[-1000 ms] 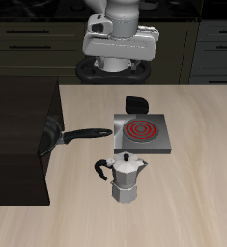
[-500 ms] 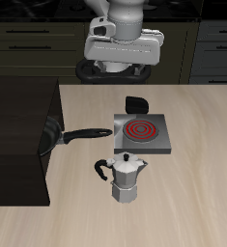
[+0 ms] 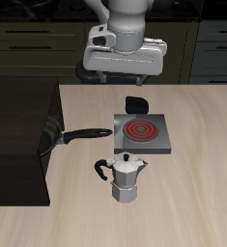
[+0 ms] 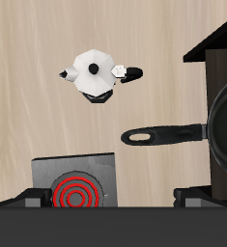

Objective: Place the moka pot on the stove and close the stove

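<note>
The moka pot (image 3: 127,178) stands upright on the worktop (image 3: 192,183) just nearer the front edge than the red-coiled stove (image 3: 141,133), while the pincer (image 3: 125,60) hangs high above, its spread impossible to tell.

Shiny faceted metal on the moka pot (image 3: 128,178), matt black handle. Pale wood-grain table (image 3: 192,174), smooth. Dull grey metal stove (image 3: 141,133), glossy red coil. Matt black frying pan (image 3: 69,136).

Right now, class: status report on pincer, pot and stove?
Pincer high above table, state unclear. Moka pot on table before stove, coil red. Frying pan beside stove.
</note>
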{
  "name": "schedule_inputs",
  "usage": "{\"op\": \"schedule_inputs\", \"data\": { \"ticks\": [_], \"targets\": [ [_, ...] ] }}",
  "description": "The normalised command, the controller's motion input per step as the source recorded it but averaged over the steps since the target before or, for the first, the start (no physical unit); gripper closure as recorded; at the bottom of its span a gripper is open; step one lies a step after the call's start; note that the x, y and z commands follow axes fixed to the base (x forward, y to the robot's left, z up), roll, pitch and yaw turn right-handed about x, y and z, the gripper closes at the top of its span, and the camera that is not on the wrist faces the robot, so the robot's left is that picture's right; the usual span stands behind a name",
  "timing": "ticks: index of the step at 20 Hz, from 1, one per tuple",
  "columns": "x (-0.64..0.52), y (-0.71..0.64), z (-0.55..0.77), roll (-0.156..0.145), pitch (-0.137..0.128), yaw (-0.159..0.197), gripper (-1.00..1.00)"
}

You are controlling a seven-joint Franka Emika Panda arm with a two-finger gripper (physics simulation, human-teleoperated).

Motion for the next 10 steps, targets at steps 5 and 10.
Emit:
{"op": "schedule_inputs", "data": {
  "ticks": [5,10],
  "targets": [
    [0.36,-0.02,-0.03,-0.041,-0.003,-0.003,-1.0],
    [0.27,0.1,-0.04,-0.01,-0.004,0.013,-1.0]
  ]
}}
